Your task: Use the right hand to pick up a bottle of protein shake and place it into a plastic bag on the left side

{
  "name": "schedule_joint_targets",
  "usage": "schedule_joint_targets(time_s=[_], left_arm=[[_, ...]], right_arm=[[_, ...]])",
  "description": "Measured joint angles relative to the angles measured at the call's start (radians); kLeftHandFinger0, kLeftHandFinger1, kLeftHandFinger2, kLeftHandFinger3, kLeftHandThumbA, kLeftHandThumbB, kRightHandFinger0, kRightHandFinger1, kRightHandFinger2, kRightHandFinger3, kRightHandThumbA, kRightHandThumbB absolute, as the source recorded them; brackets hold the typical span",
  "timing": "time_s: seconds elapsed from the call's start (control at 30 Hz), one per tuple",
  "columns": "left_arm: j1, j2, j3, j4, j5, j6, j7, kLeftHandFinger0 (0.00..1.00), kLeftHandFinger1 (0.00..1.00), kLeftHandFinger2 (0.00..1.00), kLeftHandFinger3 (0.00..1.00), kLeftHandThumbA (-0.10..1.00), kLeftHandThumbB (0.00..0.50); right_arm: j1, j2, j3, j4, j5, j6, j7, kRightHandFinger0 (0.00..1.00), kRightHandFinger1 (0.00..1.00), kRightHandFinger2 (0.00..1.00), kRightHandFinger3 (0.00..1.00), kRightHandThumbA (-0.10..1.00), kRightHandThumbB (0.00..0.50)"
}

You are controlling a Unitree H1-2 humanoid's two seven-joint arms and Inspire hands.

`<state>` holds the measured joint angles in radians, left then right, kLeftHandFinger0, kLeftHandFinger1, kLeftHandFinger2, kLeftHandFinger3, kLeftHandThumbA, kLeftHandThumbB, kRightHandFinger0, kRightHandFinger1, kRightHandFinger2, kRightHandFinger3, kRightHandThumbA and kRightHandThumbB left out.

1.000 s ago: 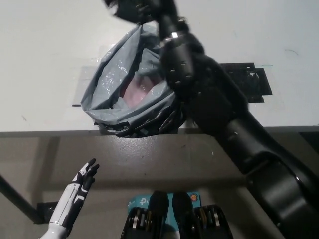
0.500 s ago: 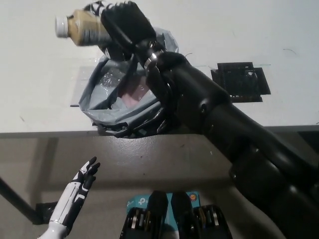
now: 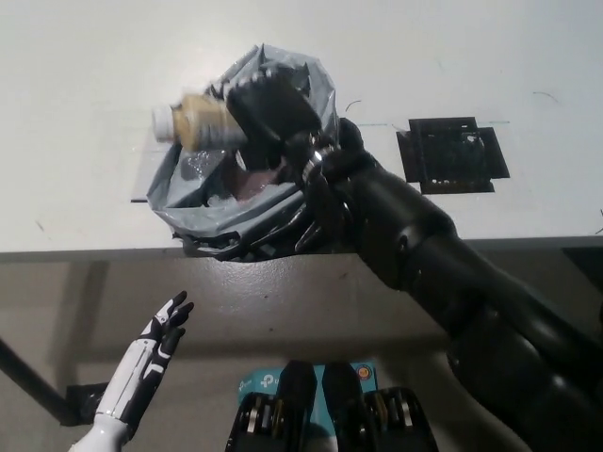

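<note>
Protein shake bottle, clasped by your right robot hand, lies sideways above the plastic bag, cap pointing left.

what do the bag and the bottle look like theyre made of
The bag looks like thin grey plastic film: it is crinkled, with shiny glints on the folds. The bottle, held on its side over the bag by the right robot hand, seems to be plastic with a white cap and tan body; motion blur leaves the finish unclear.
</note>
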<state>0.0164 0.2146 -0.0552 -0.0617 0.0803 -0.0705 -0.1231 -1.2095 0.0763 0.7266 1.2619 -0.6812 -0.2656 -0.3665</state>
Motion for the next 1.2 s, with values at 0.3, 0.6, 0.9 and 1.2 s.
schedule_joint_targets(time_s=[0.3,0.6,0.9,1.2], left_arm=[[0.001,-0.001,0.0,0.0,0.0,0.0,0.0,1.0,1.0,1.0,1.0,1.0,0.191],[0.023,-0.002,0.0,0.0,-0.002,0.007,-0.001,1.0,1.0,1.0,1.0,1.0,0.214],[0.03,-0.004,0.001,0.0,-0.003,0.009,-0.001,1.0,1.0,1.0,1.0,1.0,0.17],[0.031,-0.006,0.003,0.001,-0.003,0.01,-0.001,1.0,1.0,1.0,1.0,1.0,0.182]], right_arm=[[0.014,-0.008,-0.057,-0.022,0.036,-0.003,0.19,1.0,1.0,1.0,1.0,0.9,0.5],[0.084,-0.021,-0.181,-0.263,0.13,0.039,0.371,1.0,1.0,1.0,1.0,0.79,0.5],[0.107,-0.037,-0.342,-0.6,0.277,0.123,0.502,1.0,1.0,1.0,1.0,0.97,0.5],[0.107,-0.083,-0.49,-0.92,0.395,0.2,0.549,1.0,1.0,1.0,1.0,1.0,0.453]])
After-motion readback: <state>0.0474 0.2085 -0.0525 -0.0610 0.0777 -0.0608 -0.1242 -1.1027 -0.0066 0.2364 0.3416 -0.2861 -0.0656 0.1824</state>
